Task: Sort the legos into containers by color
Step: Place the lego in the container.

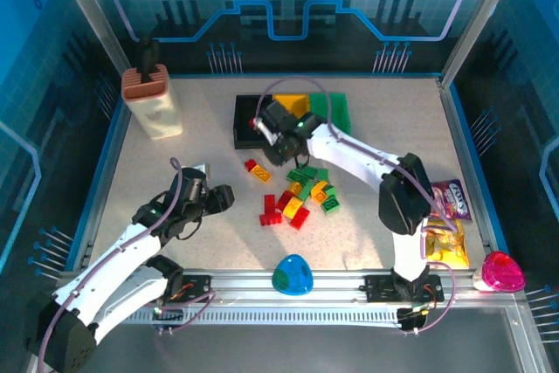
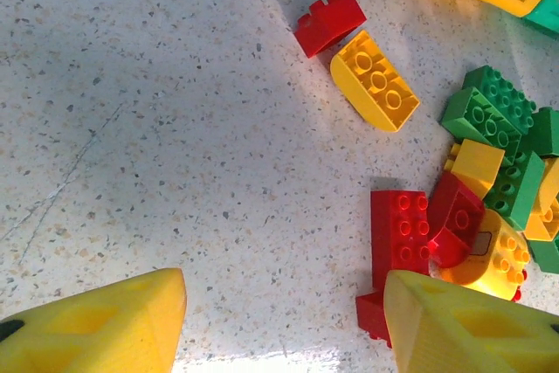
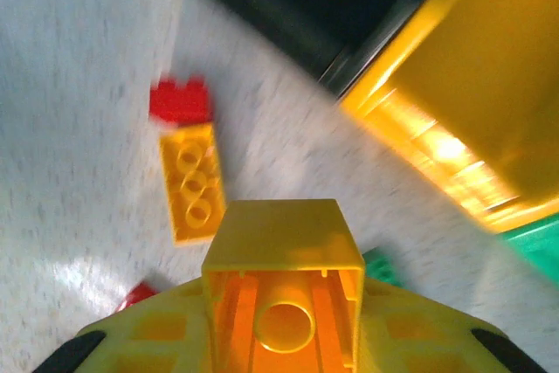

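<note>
1. Two arms appear from above. The left arm lies low and bent, its left gripper [image 1: 220, 197] aimed toward the heap of bricks [image 1: 303, 195] mid-table. The right arm reaches from its base far to the left, with the right gripper [image 1: 278, 142] just in front of three bins side by side: black bin [image 1: 244, 124], yellow bin [image 1: 293, 103], green bin [image 1: 334, 107].
2. At the left wrist, two yellow fingers [image 2: 96, 329] stand spread wide with bare table between them. One red brick [image 2: 329, 22] and one loose yellow brick [image 2: 376, 80] lie just beside each other, apart from the heap. The heap mixes red, yellow and green, too jumbled to count.
3. The right wrist picture is blurred. The fingers [image 3: 140, 338] pinch one held yellow brick [image 3: 284, 251], its hollow underside facing the camera, over the table near the yellow bin's corner. The black bin holds something red.
</note>
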Controlling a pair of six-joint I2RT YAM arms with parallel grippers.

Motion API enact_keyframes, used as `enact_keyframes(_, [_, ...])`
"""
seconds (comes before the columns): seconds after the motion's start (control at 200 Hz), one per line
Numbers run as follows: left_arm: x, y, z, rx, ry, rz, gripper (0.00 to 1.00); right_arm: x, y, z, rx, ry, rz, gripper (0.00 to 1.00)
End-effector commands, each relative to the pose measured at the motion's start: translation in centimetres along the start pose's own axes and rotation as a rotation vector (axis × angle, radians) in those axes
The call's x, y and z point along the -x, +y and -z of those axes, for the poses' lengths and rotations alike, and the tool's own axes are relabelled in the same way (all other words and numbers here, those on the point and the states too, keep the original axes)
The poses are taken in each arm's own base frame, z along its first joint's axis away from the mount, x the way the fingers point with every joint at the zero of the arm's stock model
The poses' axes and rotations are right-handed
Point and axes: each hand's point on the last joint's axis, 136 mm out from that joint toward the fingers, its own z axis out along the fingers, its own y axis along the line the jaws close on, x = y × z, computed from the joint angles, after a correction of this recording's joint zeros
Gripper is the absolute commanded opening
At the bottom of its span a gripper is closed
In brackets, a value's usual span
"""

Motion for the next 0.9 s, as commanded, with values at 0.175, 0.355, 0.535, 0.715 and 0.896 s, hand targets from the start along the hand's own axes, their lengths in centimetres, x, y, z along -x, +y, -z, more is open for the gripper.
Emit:
enact_keyframes(0.175, [0.5, -0.4, 1.6, -0.011, -0.027, -0.017, 0.62, 3.9, -7.8, 0.9, -0.028, -0.040, -0.160, 0.33])
enact_keyframes(0.355, [0.5, -0.7, 2.3, -0.020, -0.036, -0.026, 0.62, 5.3, -10.2, -1.9, -0.008, -0.033, -0.230, 0.33])
enact_keyframes(0.535, [0.3, -0.5, 2.7, -0.015, -0.036, -0.030, 0.62, 6.2, -11.6, -4.3, -0.004, -0.022, -0.282, 0.33])
enact_keyframes(0.715, [0.1, -0.5, 2.8, -0.014, -0.032, -0.024, 0.62, 6.8, -11.6, -4.9, -0.004, -0.017, -0.291, 0.46])
enact_keyframes(0.896, [0.4, -0.9, 3.1, -0.010, -0.032, -0.056, 0.62, 7.5, -11.4, -3.0, -0.035, -0.052, -0.280, 0.93])
